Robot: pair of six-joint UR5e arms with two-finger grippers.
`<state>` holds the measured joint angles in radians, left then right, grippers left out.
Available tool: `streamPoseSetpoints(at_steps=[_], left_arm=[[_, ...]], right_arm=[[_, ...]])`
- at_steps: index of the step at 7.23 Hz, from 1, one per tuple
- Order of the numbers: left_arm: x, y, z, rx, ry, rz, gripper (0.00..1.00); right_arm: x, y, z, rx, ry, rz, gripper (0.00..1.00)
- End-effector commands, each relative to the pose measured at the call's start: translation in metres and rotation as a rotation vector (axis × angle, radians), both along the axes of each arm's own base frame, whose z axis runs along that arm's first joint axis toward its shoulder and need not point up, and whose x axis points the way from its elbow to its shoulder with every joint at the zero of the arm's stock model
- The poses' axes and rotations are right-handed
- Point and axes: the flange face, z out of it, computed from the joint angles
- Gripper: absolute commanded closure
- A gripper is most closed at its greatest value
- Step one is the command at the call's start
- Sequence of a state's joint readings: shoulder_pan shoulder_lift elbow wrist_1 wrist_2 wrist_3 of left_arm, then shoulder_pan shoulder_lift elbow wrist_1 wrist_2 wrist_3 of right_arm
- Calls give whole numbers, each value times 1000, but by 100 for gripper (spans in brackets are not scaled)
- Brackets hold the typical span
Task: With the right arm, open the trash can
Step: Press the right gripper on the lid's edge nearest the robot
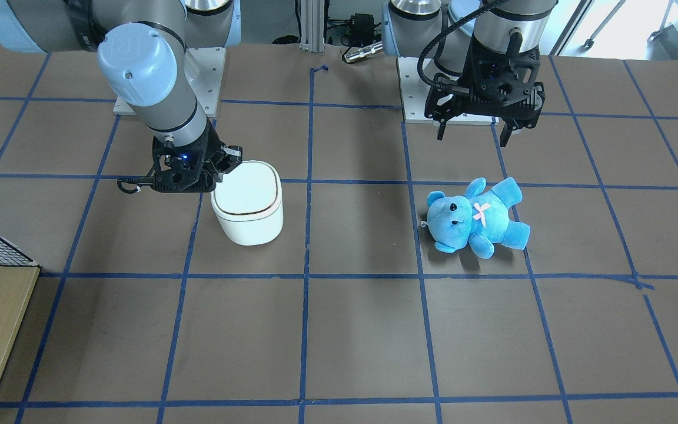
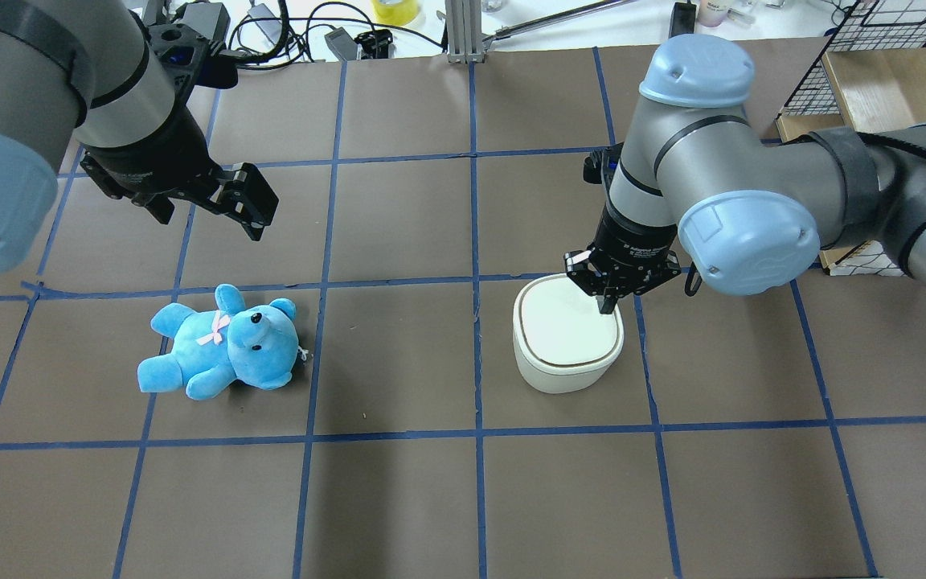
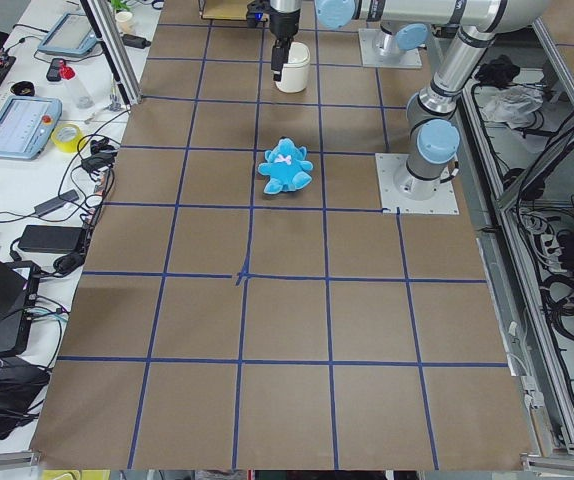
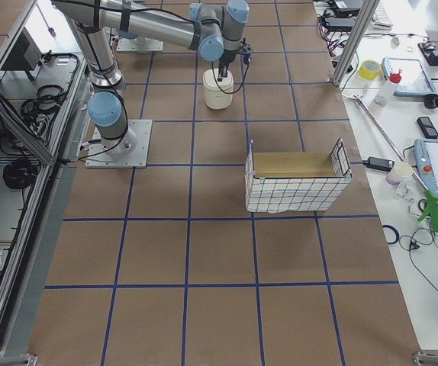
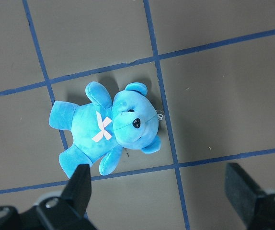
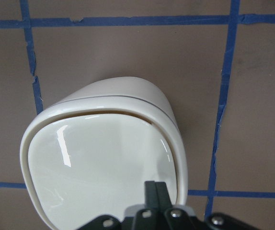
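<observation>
The white trash can [image 2: 563,342] stands on the brown table, right of centre in the overhead view; it also shows in the front view [image 1: 249,209] and the right wrist view [image 6: 104,163]. My right gripper [image 2: 607,302] is shut, fingers together, its tip down on the lid's corner nearest the arm [image 6: 155,188] [image 1: 221,171]. A thin dark gap shows along the lid's opposite edge. My left gripper [image 2: 210,207] is open and empty, hanging above the table beyond a blue teddy bear [image 2: 222,342]; it also shows in the left wrist view [image 5: 161,191].
The teddy bear [image 5: 108,129] [image 1: 477,218] lies on its back, well apart from the can. A wire basket holding a wooden box [image 4: 295,179] [image 2: 873,72] stands at the table's edge on my right. Blue tape lines grid the table.
</observation>
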<state>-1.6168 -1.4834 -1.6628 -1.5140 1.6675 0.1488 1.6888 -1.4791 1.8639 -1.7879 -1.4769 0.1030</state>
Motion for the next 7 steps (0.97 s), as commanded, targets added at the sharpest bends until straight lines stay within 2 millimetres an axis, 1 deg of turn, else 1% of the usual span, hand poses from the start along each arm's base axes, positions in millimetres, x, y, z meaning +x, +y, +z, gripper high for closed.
streamPoseSetpoints(at_steps=[1, 3, 7], left_arm=[[0, 0, 0, 0, 0, 0, 0], [0, 0, 0, 0, 0, 0, 0], [0, 0, 0, 0, 0, 0, 0]], right_arm=[[0, -1, -5, 7, 1, 2, 100], [0, -3, -10, 15, 2, 2, 100], [1, -3, -12, 16, 1, 2, 100]])
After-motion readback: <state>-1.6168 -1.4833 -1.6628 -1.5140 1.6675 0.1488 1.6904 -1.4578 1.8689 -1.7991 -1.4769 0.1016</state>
